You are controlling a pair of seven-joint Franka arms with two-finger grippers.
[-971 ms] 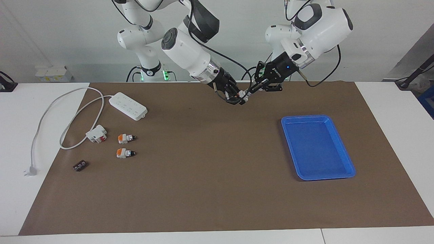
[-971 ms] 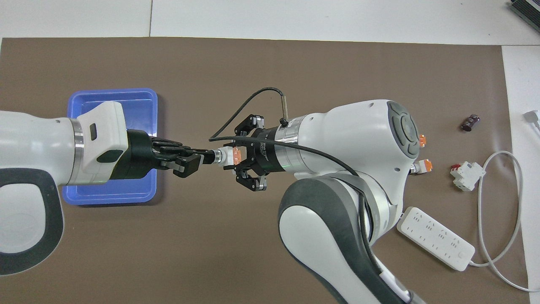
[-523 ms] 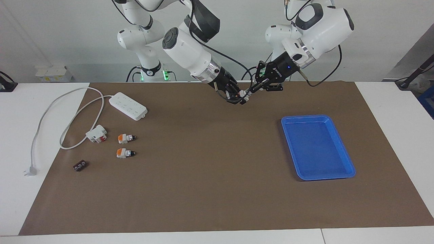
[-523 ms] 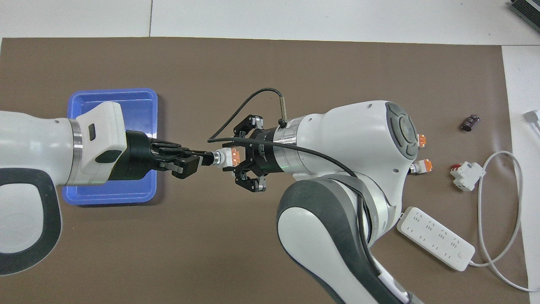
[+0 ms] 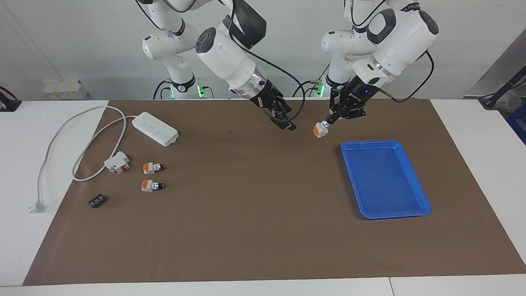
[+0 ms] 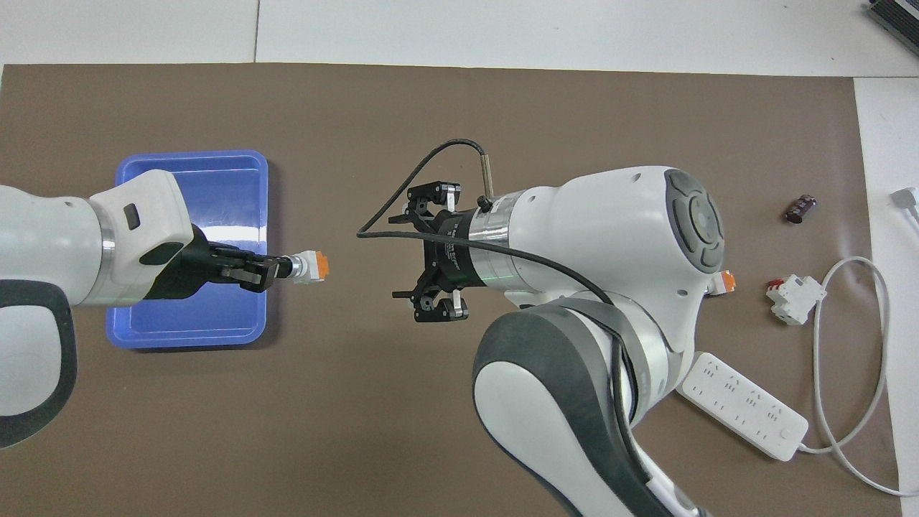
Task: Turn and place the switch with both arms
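A: Left gripper [image 5: 328,122], black and two-fingered, clamped tight on the black knob tip of the thumb-sized rotary switch [image 5: 319,130]; orange end out and down, white body between. Aloft over bare brown mat [image 5: 254,230], just beside the blue plastic tray [image 5: 427,207] at the rim facing the middle of the table.

B: And the right gripper [image 5: 284,121]?

A: Fingers spread wide, holding nothing. Hanging over the mat toward the middle of the table, clear of the switch, a plain gap between the two.

B: Why that hold?

A: By the look of it, knob pinched so the body hangs free, handy for lowering the orange end first into the tray. Turning step seemingly over; placing yet to come.

B: Anything in the way?

A: Nothing between switch and tray floor save the raised rim, to be cleared from above. Tray bare inside.

B: Elsewhere on the table?

A: Toward the right arm's end: two more switches, one [image 5: 153,167] nearer the robots than the other [image 5: 151,185], both lying flat. Beside them a white-and-red block [image 5: 117,162]; a small black ridged block [image 5: 97,201] farther out. White power strip [image 5: 155,128] with looping cable [image 5: 57,135] nearer the robots. All well apart from the tray.
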